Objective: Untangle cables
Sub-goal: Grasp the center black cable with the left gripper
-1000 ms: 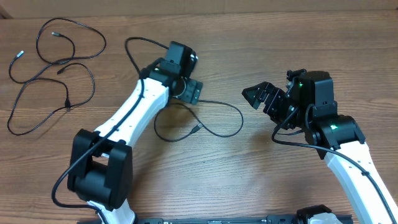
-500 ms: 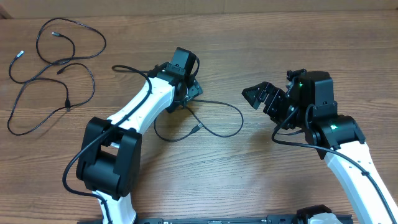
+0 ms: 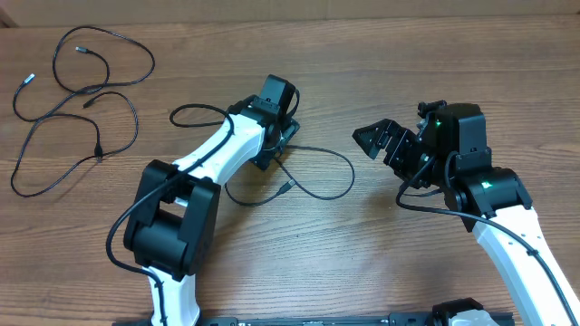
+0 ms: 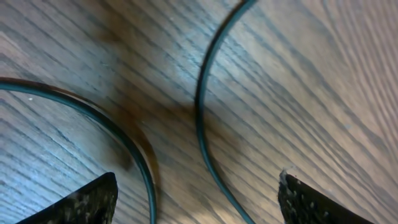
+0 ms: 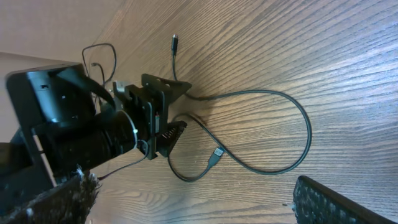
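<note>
Cable (image 4: 198, 106) partly under L gripper (image 4: 198, 200)

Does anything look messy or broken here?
Nothing looks broken. The cables in the overhead view's top-left corner lie in crossing loops, and one cable lies apart in the middle, under the open left gripper.

Matt grained wood table (image 3: 362, 254), smooth cables (image 4: 199, 112), seemingly rough-textured jaws.

Soft even light; bluish glare, blurry left-wrist close-up
</note>
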Motion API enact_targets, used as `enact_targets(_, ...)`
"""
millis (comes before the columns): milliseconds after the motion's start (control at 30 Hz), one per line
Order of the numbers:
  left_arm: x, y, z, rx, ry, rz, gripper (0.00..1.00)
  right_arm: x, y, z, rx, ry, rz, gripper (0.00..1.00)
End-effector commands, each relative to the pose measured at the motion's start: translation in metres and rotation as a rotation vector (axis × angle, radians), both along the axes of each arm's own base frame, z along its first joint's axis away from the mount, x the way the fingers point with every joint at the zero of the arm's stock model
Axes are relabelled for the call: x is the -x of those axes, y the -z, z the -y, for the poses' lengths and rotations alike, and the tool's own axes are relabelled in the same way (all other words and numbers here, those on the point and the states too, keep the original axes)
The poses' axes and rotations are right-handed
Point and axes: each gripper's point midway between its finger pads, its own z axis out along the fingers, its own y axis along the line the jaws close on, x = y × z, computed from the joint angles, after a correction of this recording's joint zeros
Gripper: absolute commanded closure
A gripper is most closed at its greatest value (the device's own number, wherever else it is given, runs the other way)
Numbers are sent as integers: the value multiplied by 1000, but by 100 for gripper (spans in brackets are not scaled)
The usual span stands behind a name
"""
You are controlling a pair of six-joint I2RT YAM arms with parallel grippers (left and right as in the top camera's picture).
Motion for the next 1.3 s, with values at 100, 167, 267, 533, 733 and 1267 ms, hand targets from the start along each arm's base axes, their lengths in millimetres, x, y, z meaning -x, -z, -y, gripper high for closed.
enact_targets(100, 8, 18, -18, -109, -49, -34, 18, -1, -5, 1, 4, 3, 21, 0)
enact_targets(167, 8, 20, -20, -122, -37, -39, 20, -1, -5, 2, 3, 4, 21, 0)
enact_targets(267, 9, 28, -25, -179, 22, -46, 23, -1, -5, 1, 3, 3, 21, 0)
enact_targets(533, 27, 77, -27, -211, 100, -171, 22, -1, -5, 1, 3, 3, 20, 0)
enact_targets(733, 49, 97, -39, -267, 136, -281, 23, -1, -5, 1, 3, 3, 21, 0)
enact_targets(1267, 63, 98, -54, -366, 343, -351, 59, -1, -5, 2, 3, 4, 21, 0)
